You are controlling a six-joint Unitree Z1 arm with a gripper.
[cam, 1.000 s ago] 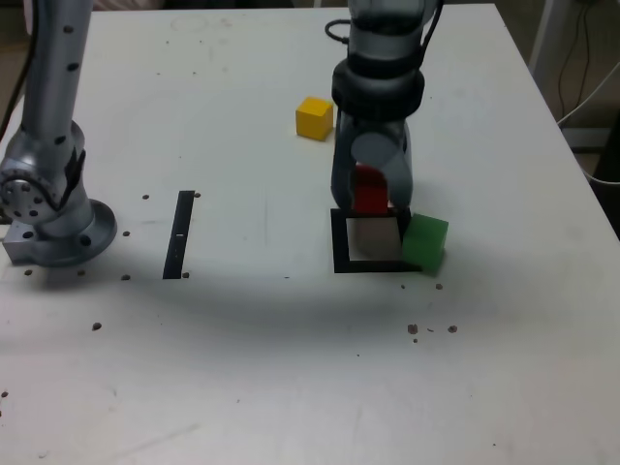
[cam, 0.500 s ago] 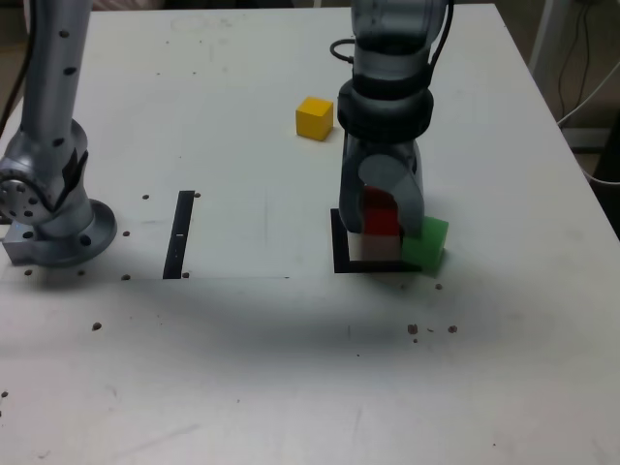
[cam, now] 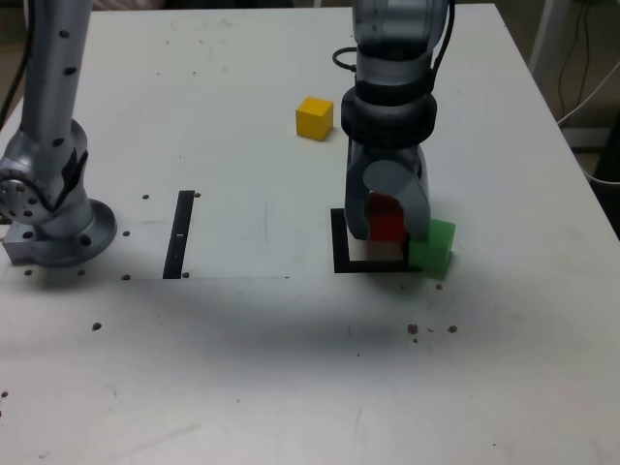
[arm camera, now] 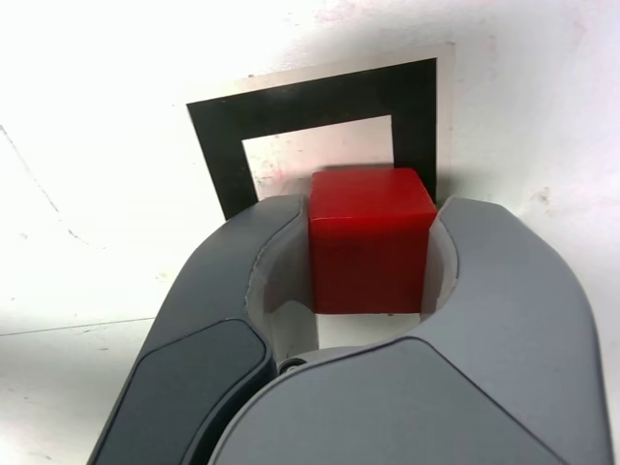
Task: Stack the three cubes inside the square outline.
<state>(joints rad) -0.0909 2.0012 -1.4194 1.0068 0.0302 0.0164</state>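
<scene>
My gripper (cam: 387, 221) is shut on the red cube (cam: 387, 219), holding it low over the square outline (cam: 341, 254). In the wrist view the red cube (arm camera: 369, 237) sits between the grey fingers (arm camera: 247, 291) above the white centre of the black square outline (arm camera: 320, 102). I cannot tell whether the cube touches the table. The green cube (cam: 432, 246) rests at the outline's corner on the exterior view's right, close beside the gripper. The yellow cube (cam: 314, 117) lies farther back on the table, apart from the others.
The arm's grey base (cam: 48, 208) stands at the exterior view's left. A narrow black strip (cam: 179, 233) lies between the base and the outline. Small dark specks dot the white table (cam: 291, 358). The table's edge runs along the exterior view's right.
The gripper has come forward with the red cube, low over the outline, from its back part to its centre. The green cube has shifted slightly to the exterior view's right.
</scene>
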